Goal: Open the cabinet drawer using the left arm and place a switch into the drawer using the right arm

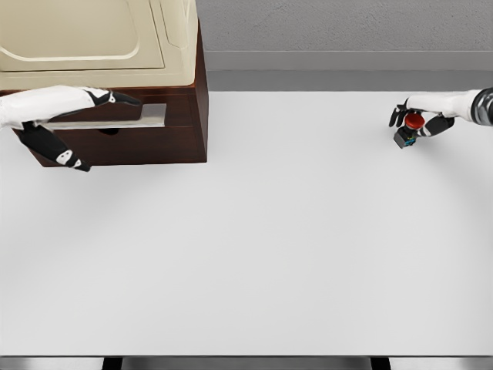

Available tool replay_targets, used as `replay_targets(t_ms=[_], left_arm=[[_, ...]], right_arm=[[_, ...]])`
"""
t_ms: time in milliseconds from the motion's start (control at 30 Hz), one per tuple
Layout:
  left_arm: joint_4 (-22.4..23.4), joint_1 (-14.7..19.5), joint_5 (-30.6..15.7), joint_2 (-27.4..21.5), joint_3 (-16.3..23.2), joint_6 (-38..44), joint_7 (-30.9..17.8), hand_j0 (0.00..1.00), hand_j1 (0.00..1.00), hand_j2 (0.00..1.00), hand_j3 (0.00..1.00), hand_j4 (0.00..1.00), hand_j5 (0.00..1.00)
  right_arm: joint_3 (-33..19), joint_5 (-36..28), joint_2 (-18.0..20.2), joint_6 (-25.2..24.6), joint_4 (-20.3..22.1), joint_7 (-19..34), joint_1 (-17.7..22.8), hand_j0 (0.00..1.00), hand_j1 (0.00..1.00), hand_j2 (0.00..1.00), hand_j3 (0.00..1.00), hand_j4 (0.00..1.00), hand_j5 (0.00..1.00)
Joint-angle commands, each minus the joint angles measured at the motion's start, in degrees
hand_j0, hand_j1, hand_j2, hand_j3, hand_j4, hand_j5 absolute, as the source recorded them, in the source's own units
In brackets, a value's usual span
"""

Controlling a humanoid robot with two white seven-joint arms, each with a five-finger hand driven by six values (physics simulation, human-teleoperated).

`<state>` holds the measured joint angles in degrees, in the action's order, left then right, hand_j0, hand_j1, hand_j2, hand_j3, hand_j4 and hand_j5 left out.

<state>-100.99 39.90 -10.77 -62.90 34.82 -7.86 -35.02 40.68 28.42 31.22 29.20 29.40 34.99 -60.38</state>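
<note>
Red and black: the switch (410, 129) has a round red button on top and a small dark boxy base with a bit of blue-green low on it.
Where the switch is: at the far right of the white desk (254, 247), well apart from the cabinet.
Right hand: the right hand (420, 118) comes in from the right edge. Its dark fingers are curled around the switch, some on the left of the red button and some on the right, so it is pinching the switch.
Switch and desk: I cannot tell if the switch base sits on the desk or is a little above it.
Cabinet: the dark brown cabinet (181, 127) stands at the far left of the desk, with a cream-coloured box (92, 38) on top of it.
Drawer: the drawer front (115, 117) is a pale grey strip on the front face of the cabinet.
Left hand: the left hand (115, 99) reaches in from the left edge, with a dark fingertip lying right at the far edge of the drawer strip. I cannot tell if its fingers are spread or closed on anything.
</note>
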Motion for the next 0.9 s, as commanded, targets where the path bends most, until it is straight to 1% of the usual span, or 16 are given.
replay_targets(t_ms=[0, 167, 233, 300, 567, 633, 667, 800, 867], left_arm=[[0.01, 0.00, -0.12, 0.58, 0.68, 0.12, 0.02, 1.00, 1.00, 1.00, 1.00, 1.00, 1.00], [0.09, 0.00, 0.14, 0.58, 0.60, 1.61, 0.02, 1.00, 1.00, 1.00, 1.00, 1.00, 1.00], [0.09, -0.09, 0.14, 0.58, 0.60, 5.04, 0.02, 1.00, 1.00, 1.00, 1.00, 1.00, 1.00], [0.09, 0.00, 0.32, 0.58, 0.60, 5.05, 0.02, 1.00, 1.00, 1.00, 1.00, 1.00, 1.00], [0.01, 0.00, 0.14, 0.58, 0.60, 5.05, 0.02, 1.00, 1.00, 1.00, 1.00, 1.00, 1.00], [0.01, 0.00, 0.49, 0.58, 0.68, 5.05, 0.02, 1.00, 1.00, 1.00, 1.00, 1.00, 1.00], [0.01, 0.09, 1.37, 0.67, 0.68, 5.05, 0.02, 1.00, 1.00, 1.00, 1.00, 1.00, 1.00], [0.01, 0.09, 1.37, 1.90, 0.68, 5.05, 0.02, 1.00, 1.00, 1.00, 1.00, 1.00, 1.00], [0.01, 0.09, 1.28, 2.25, 0.68, 5.05, 0.02, 1.00, 1.00, 1.00, 1.00, 1.00, 1.00]], right_arm=[[-0.17, -0.21, 0.06, -0.10, 0.04, 0.01, -0.09, 0.57, 0.57, 0.57, 0.57, 0.57, 0.57], [-0.17, -0.21, -0.02, 0.16, 0.04, 0.01, 0.00, 0.51, 0.51, 0.51, 0.51, 0.51, 0.51], [-0.17, -0.21, 0.06, 0.25, 0.13, 0.01, 0.00, 0.50, 0.50, 0.50, 0.50, 0.50, 0.50], [-0.17, -0.21, 0.06, 0.34, 0.39, 0.01, -0.09, 0.48, 0.48, 0.48, 0.48, 0.48, 0.48], [-0.17, -0.21, 0.15, 0.86, 0.92, 0.01, -0.97, 0.48, 0.48, 0.48, 0.48, 0.48, 0.48], [-0.17, -0.21, 0.24, 0.95, 2.06, 0.01, -1.05, 0.46, 0.46, 0.46, 0.46, 0.46, 0.46], [-0.08, -0.21, 0.24, 0.95, 2.33, 0.01, -1.14, 0.46, 0.46, 0.46, 0.46, 0.46, 0.46], [-0.08, -0.21, 0.33, 1.21, 3.64, 0.01, -1.32, 0.46, 0.46, 0.46, 0.46, 0.46, 0.46], [-0.08, -0.29, 0.33, 2.79, 3.91, 0.01, -1.84, 0.45, 0.45, 0.45, 0.45, 0.45, 0.45]])
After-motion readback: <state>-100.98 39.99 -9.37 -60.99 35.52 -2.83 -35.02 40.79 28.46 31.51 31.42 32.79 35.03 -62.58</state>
